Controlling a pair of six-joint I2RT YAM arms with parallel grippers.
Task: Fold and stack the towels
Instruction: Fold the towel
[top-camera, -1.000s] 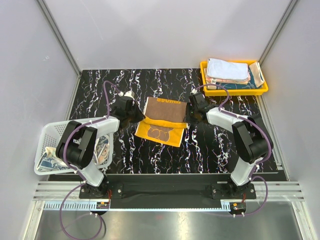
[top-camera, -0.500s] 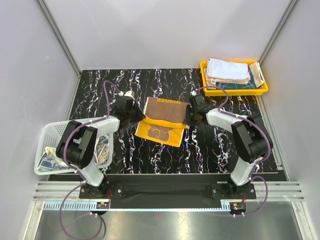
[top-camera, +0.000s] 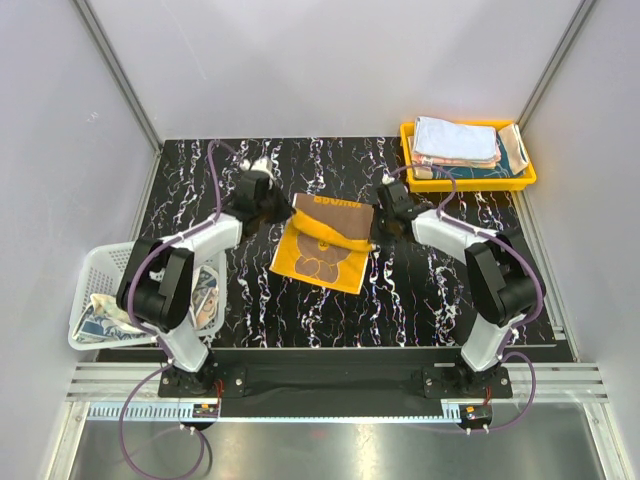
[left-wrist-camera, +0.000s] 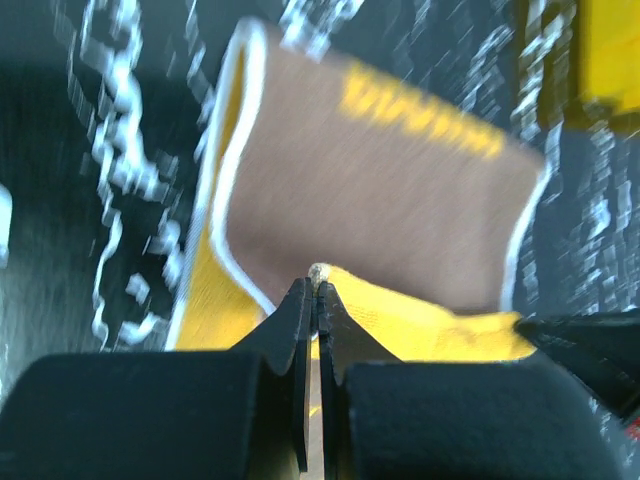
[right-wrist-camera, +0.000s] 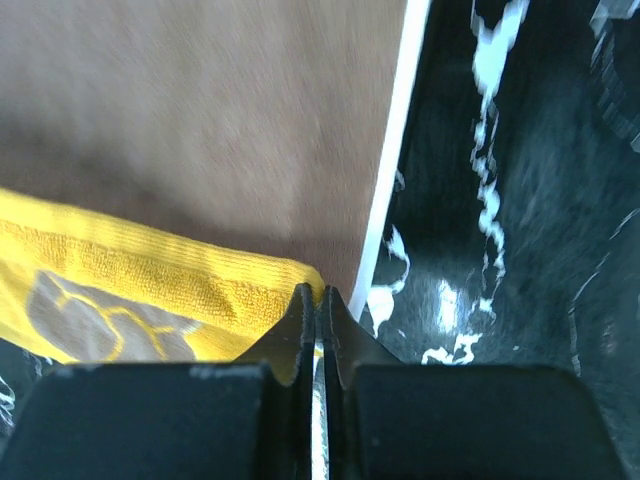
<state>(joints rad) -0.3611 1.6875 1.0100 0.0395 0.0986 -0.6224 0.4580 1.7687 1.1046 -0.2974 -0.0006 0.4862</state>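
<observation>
Brown-and-yellow towel (top-camera: 325, 238): mid-table (top-camera: 420, 290), brown face far, yellow face near. I see my left gripper (left-wrist-camera: 314, 285) pinched tight on its left yellow fold edge, and my right gripper (right-wrist-camera: 318, 300) clamped on the right yellow corner. Folded towels (top-camera: 455, 140): stacked in the yellow tray (top-camera: 467, 183), far right.

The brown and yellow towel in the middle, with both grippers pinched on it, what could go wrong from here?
The left gripper holds only a sliver of the brown and yellow towel at its fingertips, so the cloth may slip out when pulled. The right gripper is pinched right at the yellow corner beside the white hem. It may have caught only one layer, letting the fold skew.
</observation>
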